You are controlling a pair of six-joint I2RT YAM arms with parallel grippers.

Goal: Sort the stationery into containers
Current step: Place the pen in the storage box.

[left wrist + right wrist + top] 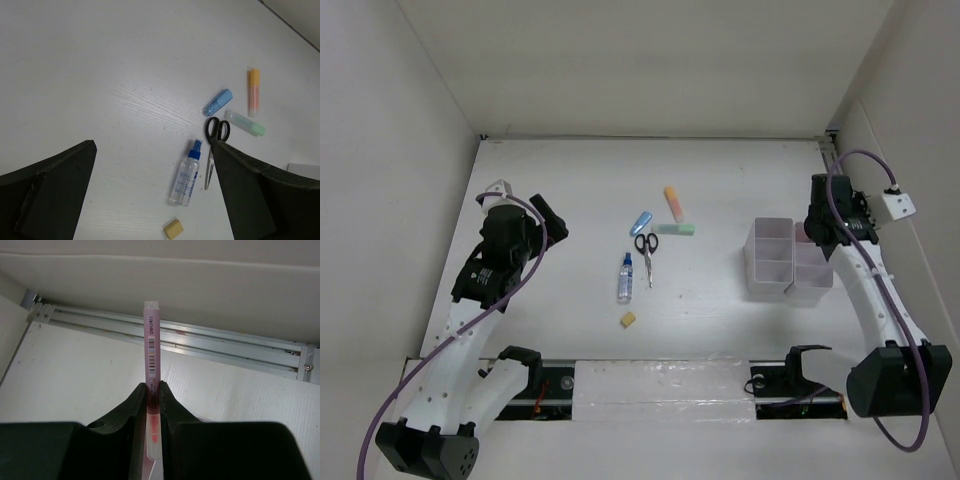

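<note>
Holds a pink highlighter (151, 340) in the right gripper (152, 390), fingers pinched nearly closed on the barrel, one end sticking out well past the tips. Hangs above the 1 o'clock corner of the cluster of translucent bins (752, 255), at 3 o'clock on the table (570, 335). Spreads the left gripper (152, 147) fully wide at 9 o'clock, gripping nothing. Between the arms, loose at table centre: black-handled scissors (646, 255), spray bottle (626, 278) just beside at their 8 o'clock, yellow eraser (629, 320) at 6 o'clock of the bottle, blue highlighter (640, 222) at 12 o'clock of the handles, green highlighter (675, 229) at 2 o'clock, orange highlighter (673, 203) beyond it.
</note>
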